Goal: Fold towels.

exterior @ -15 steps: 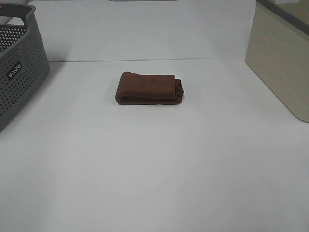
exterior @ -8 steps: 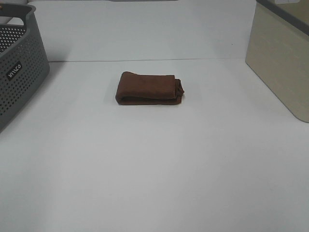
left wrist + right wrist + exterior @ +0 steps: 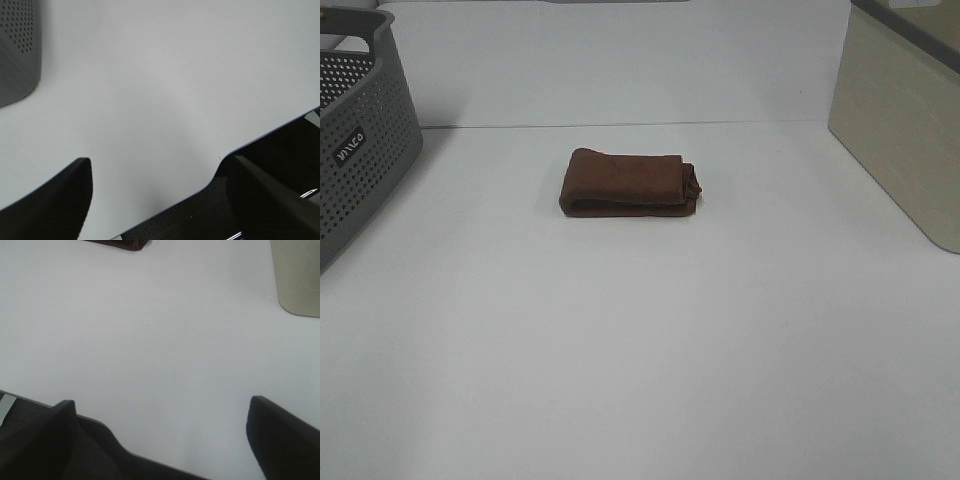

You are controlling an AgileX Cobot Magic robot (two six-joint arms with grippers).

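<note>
The dark reddish-brown towel point(image 3: 630, 183) lies folded into a small thick rectangle on the white table, a little back of centre in the exterior high view. One corner of it shows in the right wrist view point(image 3: 122, 244). No arm shows in the exterior high view. My left gripper point(image 3: 160, 167) is open and empty above the table's front edge. My right gripper point(image 3: 162, 407) is open and empty above the front edge, well short of the towel.
A grey perforated basket point(image 3: 355, 140) stands at the left edge, also in the left wrist view point(image 3: 17, 50). A beige bin point(image 3: 905, 120) stands at the right, also in the right wrist view point(image 3: 297, 275). The white table point(image 3: 640, 340) has its front edge under both grippers.
</note>
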